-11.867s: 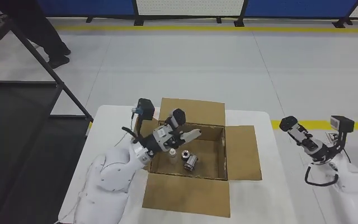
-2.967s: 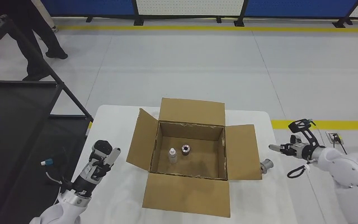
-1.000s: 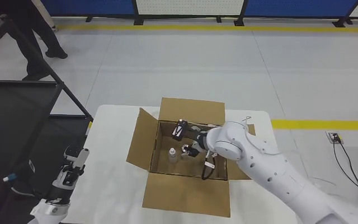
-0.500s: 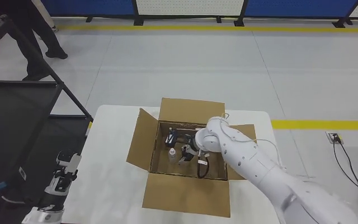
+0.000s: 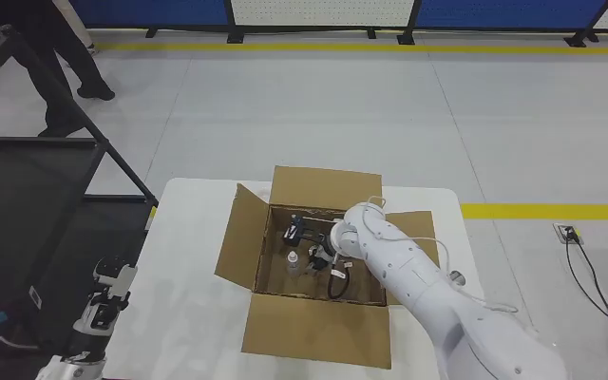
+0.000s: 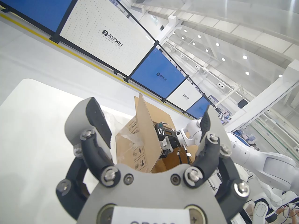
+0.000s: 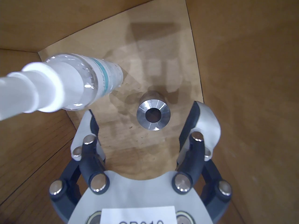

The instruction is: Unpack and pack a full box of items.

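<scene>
An open cardboard box (image 5: 285, 328) stands in the middle of the white table. On its floor stand a small clear bottle (image 5: 293, 262) with a white cap and a short metal cylinder (image 7: 153, 114) with a bored centre. My right gripper (image 7: 143, 110) is down inside the box, open, its fingers either side of the cylinder and just above it, not touching. The bottle (image 7: 70, 80) stands close beside one finger. My left gripper (image 6: 149, 108) is open and holds nothing, at the table's left edge (image 5: 112, 280), facing the box's flap (image 6: 144, 138).
A second small metal piece (image 5: 457, 277) lies on the table right of the box. The box walls (image 7: 245, 71) close in tightly around the right gripper. A black rack (image 5: 57, 190) stands left of the table.
My right arm has pushed further into the box and lowered over the metal cylinder. The left arm drew back from over the box to the table's left edge.
</scene>
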Motion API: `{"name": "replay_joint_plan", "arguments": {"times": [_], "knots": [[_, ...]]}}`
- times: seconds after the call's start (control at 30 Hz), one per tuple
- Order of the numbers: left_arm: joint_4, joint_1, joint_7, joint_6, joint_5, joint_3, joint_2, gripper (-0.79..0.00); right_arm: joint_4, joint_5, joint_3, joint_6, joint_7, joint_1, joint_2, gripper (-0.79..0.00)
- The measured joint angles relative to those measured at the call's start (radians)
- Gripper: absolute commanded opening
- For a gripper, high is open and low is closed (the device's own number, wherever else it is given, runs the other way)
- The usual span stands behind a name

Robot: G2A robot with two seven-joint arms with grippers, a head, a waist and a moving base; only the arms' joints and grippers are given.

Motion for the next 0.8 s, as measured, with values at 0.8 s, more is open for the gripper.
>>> {"name": "replay_joint_plan", "arguments": {"times": [0.8], "knots": [[-0.002, -0.001, -0.011, -0.007, 0.003, -0.012, 0.006, 0.000, 0.171, -0.062, 0.015, -0.093, -0.103, 0.017, -0.066, -0.785]]}}
